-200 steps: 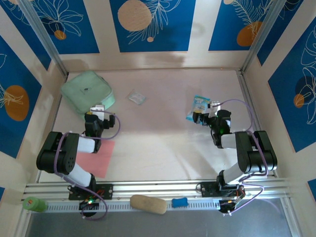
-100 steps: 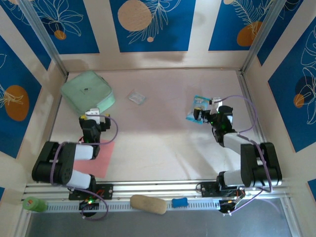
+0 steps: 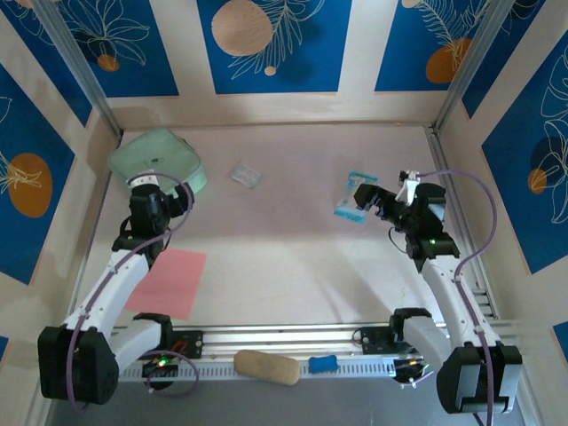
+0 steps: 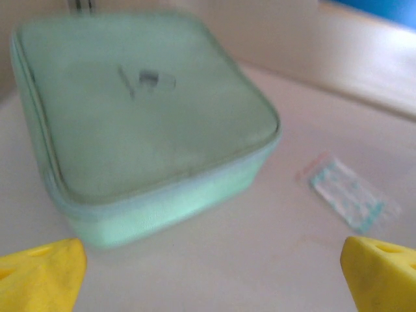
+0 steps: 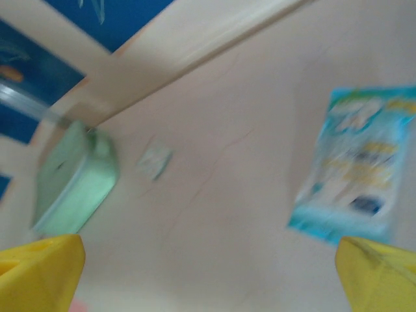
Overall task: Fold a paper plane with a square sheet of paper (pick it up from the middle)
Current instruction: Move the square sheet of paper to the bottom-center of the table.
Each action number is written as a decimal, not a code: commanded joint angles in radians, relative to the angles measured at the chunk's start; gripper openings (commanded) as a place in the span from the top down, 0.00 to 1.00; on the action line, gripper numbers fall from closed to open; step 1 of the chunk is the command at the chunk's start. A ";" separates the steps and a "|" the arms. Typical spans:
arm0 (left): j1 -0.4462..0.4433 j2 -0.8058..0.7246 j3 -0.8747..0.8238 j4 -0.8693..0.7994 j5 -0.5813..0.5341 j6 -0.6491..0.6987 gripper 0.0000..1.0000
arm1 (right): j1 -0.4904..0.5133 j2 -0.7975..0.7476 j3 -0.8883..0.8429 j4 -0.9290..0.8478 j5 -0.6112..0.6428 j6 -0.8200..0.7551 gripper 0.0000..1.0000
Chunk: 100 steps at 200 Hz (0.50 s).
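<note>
The sheet point(image 3: 169, 282) lies flat on the counter point(image 3: 284, 257), untouched, between the pouch point(image 3: 155, 153) and the arm bases. The left gripper point(image 4: 211, 276) hangs spread wide at the pouch's near edge. The right gripper point(image 5: 208, 276), equally spread, sits well right of the pouch (by a packet point(image 3: 358, 195)). Neither is over the sheet's middle.

Pale table point(image 3: 284, 253), pink sheet point(image 3: 169, 282), mint pouch point(image 3: 160, 153), snack packet point(image 3: 353, 197), clear wrapper point(image 3: 246, 174)

near left: square sheet of paper point(image 3: 169, 282) is being borne flat by the table point(image 3: 293, 257) | behind it: pouch point(image 3: 164, 160) is being seen | right of pouch: small wrapper point(image 3: 246, 174) | further right: snack packet point(image 3: 353, 197) is being seen
</note>
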 commanded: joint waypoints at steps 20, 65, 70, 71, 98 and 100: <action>-0.001 -0.077 -0.045 -0.313 0.198 -0.238 0.00 | 0.085 0.005 -0.014 -0.164 -0.156 0.120 0.01; 0.001 -0.090 -0.076 -0.374 0.311 -0.257 0.00 | 0.163 0.018 0.001 -0.321 -0.089 0.187 0.01; 0.001 -0.091 -0.076 -0.390 0.311 -0.258 0.00 | 0.170 0.019 -0.002 -0.332 -0.083 0.196 0.01; 0.001 -0.092 -0.077 -0.393 0.311 -0.256 0.00 | 0.171 0.019 -0.002 -0.334 -0.082 0.197 0.01; 0.001 -0.082 -0.064 -0.448 0.286 -0.230 0.00 | 0.208 0.013 -0.012 -0.392 -0.035 0.248 0.01; 0.001 -0.080 -0.063 -0.447 0.287 -0.230 0.00 | 0.211 0.011 -0.014 -0.395 -0.029 0.251 0.01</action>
